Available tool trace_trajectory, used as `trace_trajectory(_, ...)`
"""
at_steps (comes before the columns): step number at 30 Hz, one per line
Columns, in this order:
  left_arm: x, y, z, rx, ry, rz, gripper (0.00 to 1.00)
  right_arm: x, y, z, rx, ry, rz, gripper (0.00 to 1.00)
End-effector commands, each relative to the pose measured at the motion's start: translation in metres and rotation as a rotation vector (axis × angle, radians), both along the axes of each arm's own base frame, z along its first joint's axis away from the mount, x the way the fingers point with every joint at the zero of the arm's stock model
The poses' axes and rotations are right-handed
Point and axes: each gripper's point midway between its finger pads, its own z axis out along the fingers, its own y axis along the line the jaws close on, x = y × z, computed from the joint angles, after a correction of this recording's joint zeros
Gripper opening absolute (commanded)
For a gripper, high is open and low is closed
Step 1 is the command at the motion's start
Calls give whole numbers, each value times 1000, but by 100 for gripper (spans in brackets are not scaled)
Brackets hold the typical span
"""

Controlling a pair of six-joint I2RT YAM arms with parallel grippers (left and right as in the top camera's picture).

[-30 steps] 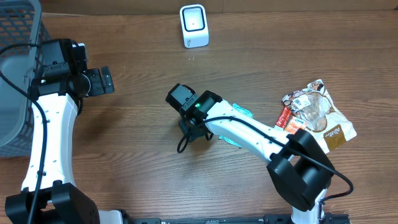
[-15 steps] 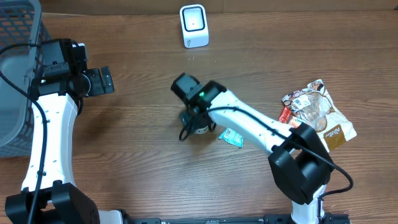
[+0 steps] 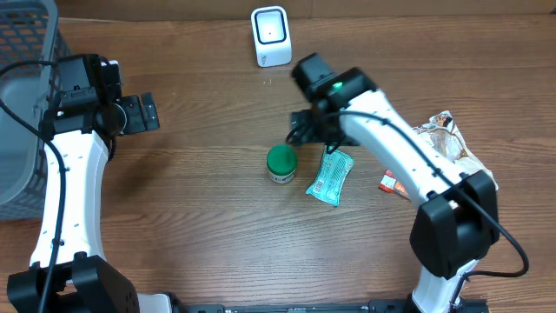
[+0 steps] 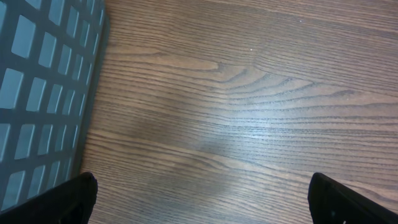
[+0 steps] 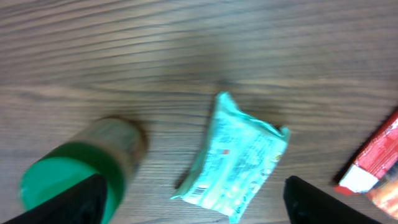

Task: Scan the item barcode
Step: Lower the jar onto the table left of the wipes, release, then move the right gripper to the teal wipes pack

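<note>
A small jar with a green lid (image 3: 281, 163) stands upright mid-table, and a teal packet (image 3: 331, 176) lies just right of it. The white scanner (image 3: 270, 36) stands at the far edge. My right gripper (image 3: 311, 132) hovers open behind the jar and packet, holding nothing. In the right wrist view the jar (image 5: 74, 174) is by the left finger. The packet (image 5: 239, 165) lies between the fingers, a barcode at its lower left corner. That gripper (image 5: 196, 194) is above both. My left gripper (image 3: 141, 113) is open over bare wood at the left, seen wide apart in its wrist view (image 4: 202, 198).
A grey mesh basket (image 3: 22, 104) fills the left edge, close to the left gripper; its wall (image 4: 37, 93) shows in the left wrist view. A crumpled snack bag (image 3: 447, 152) and a red packet (image 3: 393, 181) lie at the right.
The right gripper opened, let go of the green-lidded jar and moved back and to the right. The jar now stands free. The left arm has not moved.
</note>
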Motion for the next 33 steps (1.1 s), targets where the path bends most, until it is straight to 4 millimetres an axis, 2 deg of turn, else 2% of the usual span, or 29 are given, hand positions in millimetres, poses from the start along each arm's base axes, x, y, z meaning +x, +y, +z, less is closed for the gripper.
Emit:
trace_trajectory(1, 2, 0, 1, -3, -3, 7, 100, -9, -20, -10, 32, 67, -78, 87)
trace_trajectory(8, 2, 0, 1, -3, -3, 7, 100, -25, -55, -46, -6, 155, -151, 82)
trace_trajectory(12, 2, 0, 1, -3, -3, 7, 100, -32, -65, -60, -9, 182, -175, 80)
trace_trajectory(16, 2, 0, 1, -3, -3, 7, 100, -38, -65, -75, 6, 200, -173, 76)
trace_trajectory(20, 2, 0, 1, -2, -3, 7, 100, -36, -64, -84, 18, 178, -170, 75)
trace_trajectory(26, 2, 0, 1, -3, -3, 7, 100, -34, -63, -84, 22, 169, -169, 67)
trace_trajectory(33, 2, 0, 1, -2, -3, 7, 100, -32, -61, -89, 36, 158, -169, 63)
